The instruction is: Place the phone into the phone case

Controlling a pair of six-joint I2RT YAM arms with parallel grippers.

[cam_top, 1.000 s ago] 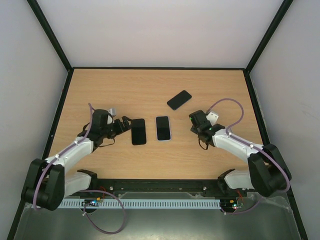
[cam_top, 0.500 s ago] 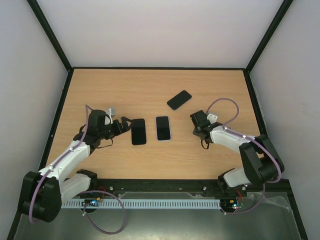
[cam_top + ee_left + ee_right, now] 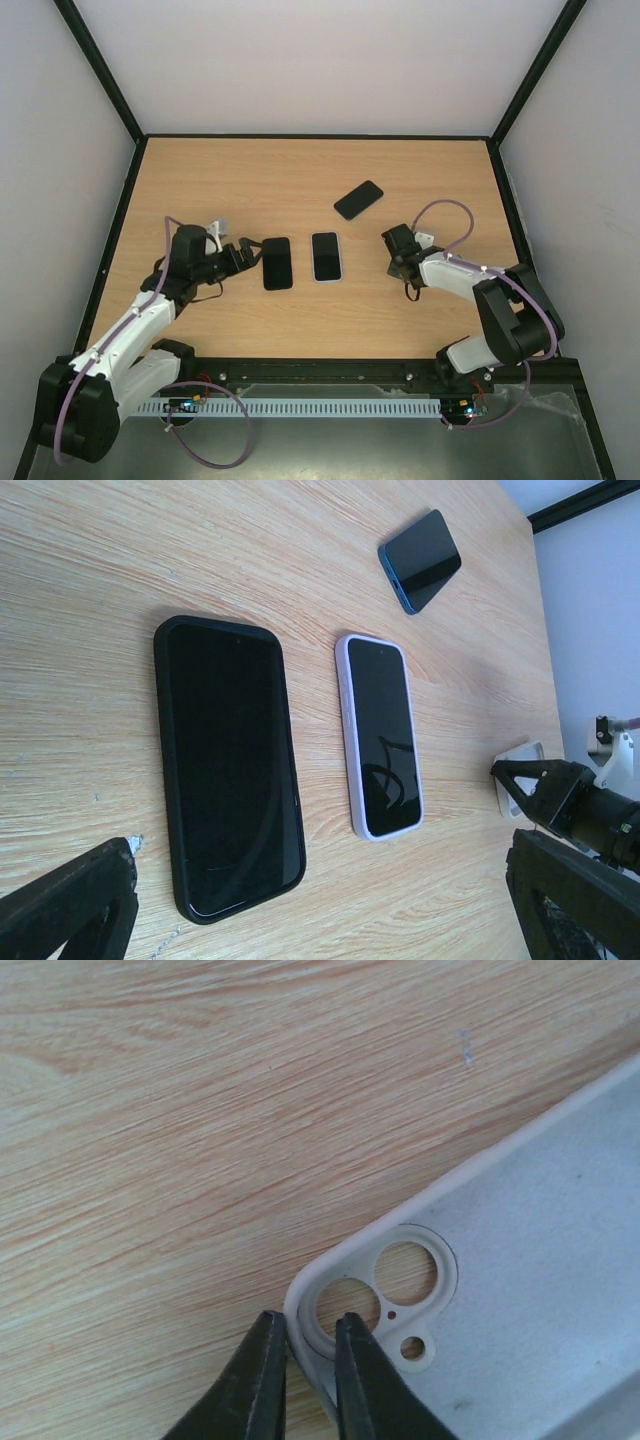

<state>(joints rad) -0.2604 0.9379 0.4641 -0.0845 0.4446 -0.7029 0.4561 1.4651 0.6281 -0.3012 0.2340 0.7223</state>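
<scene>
Right gripper (image 3: 307, 1328): clamped on phone case (image 3: 520, 1250) rim by the camera cutout, toward right edge; barely shifted.
Left gripper (image 3: 248, 253): fingers spread wide beside black-cased phone (image 3: 277, 263); arm drawn back slightly.
Blue-edged phone (image 3: 358, 199): mid-bench toward far edge, possibly uncased; unmoved.

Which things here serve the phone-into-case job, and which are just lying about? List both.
Job: empty pale phone case, pinched at its camera corner by the right claw; probably the black phone by the open left claw.
Lying about: lilac-edged phone; blue-edged phone.
</scene>
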